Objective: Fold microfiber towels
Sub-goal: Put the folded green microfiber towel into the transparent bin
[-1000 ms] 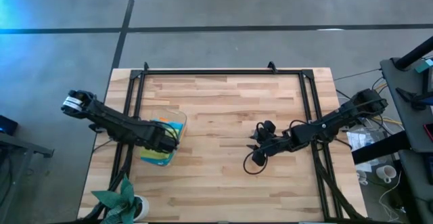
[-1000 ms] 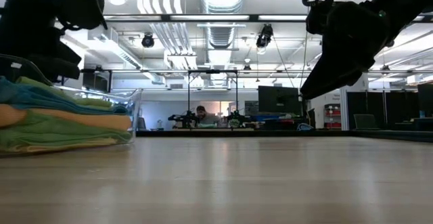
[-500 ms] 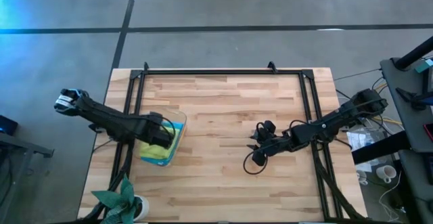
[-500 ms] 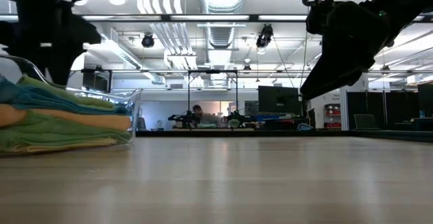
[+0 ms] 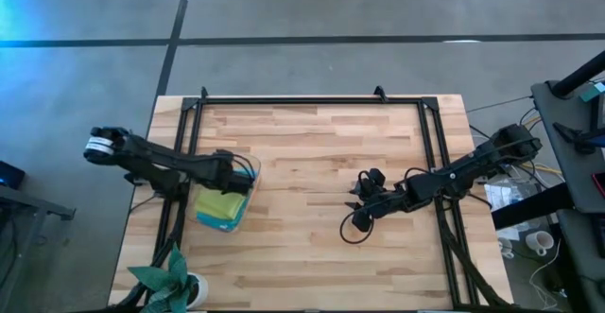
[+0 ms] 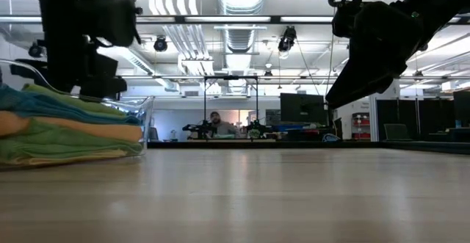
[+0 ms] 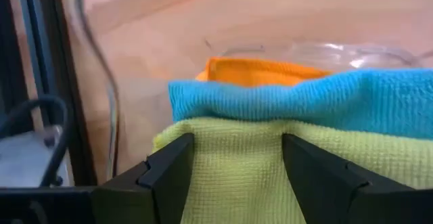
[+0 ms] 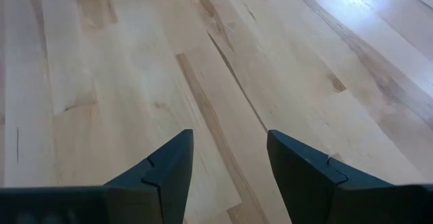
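Landmark: clear bin [image 5: 248, 173] at the left side of the worktop [image 5: 312, 152].

Left tool [image 7: 237, 158] hung just above the bin, over the towels [image 5: 221, 209]. Its jaws stood well apart, with nothing between them. In the left wrist view the lime-green towel [image 7: 257, 170] showed in the gap, the blue towel [image 7: 325, 102] beyond it and the orange towel [image 7: 260, 72] beyond that.

Towels lay stacked inside the bin, none out on the worktop. The low view showed the layers sagging and rounded at their edges, blue and green on top, orange below, then green and yellow.

Handling, as judged: soft, light, limp cloth. No stiffness, so it should drape and bunch once lifted. The napped surface should give good friction and little slip. No fragility. The layers may cling, and a deep pinch could bring up two at once. The best hold looked like a shallow pinch on the free edge or corner of the topmost towel only, near the bin's rim.

Right tool [image 8: 223, 160] waited well to the right of the bin, above bare worktop near mid-board, jaws apart and empty.
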